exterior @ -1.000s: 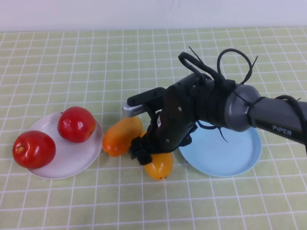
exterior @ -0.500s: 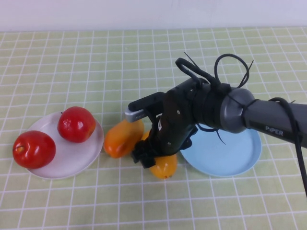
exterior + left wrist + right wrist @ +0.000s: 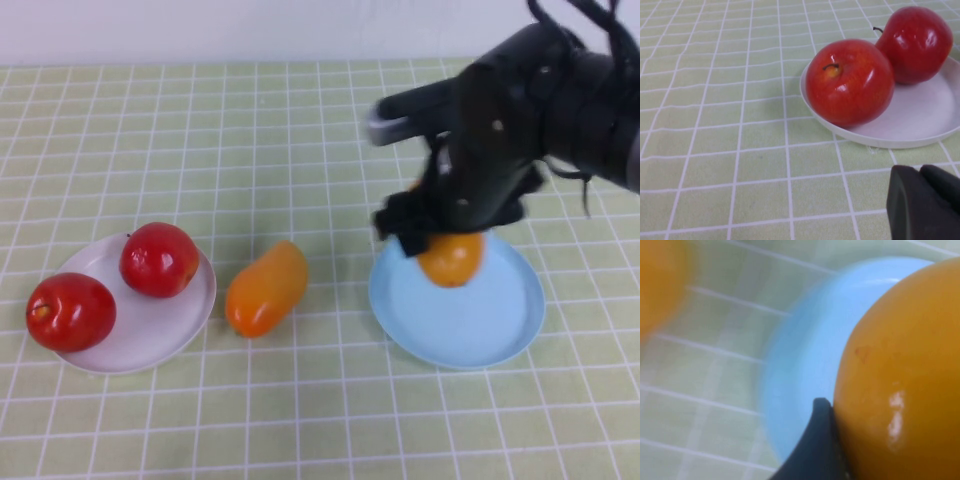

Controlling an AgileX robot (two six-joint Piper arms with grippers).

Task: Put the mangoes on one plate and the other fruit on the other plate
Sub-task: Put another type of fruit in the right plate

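My right gripper [image 3: 448,240] is shut on one orange-yellow mango [image 3: 451,257] and holds it above the far left part of the light blue plate [image 3: 480,325]. In the right wrist view that mango [image 3: 900,380] fills the right part of the picture, a dark finger [image 3: 815,445] pressed against it, the blue plate [image 3: 805,360] below. The second mango [image 3: 264,288] lies on the cloth between the plates. Two red apples [image 3: 158,259] [image 3: 70,311] sit on the white plate [image 3: 160,335]. The left gripper [image 3: 925,200] hovers low near that white plate [image 3: 910,125]; its fingers lie together.
A green checked cloth [image 3: 200,140] covers the whole table. A white wall edge runs along the far side. The right arm's dark body [image 3: 540,110] and cables reach over the far right of the table.
My right gripper has lifted one mango off the cloth and carried it right and away, over the blue plate. The other mango has shifted slightly. The apples have stayed put.
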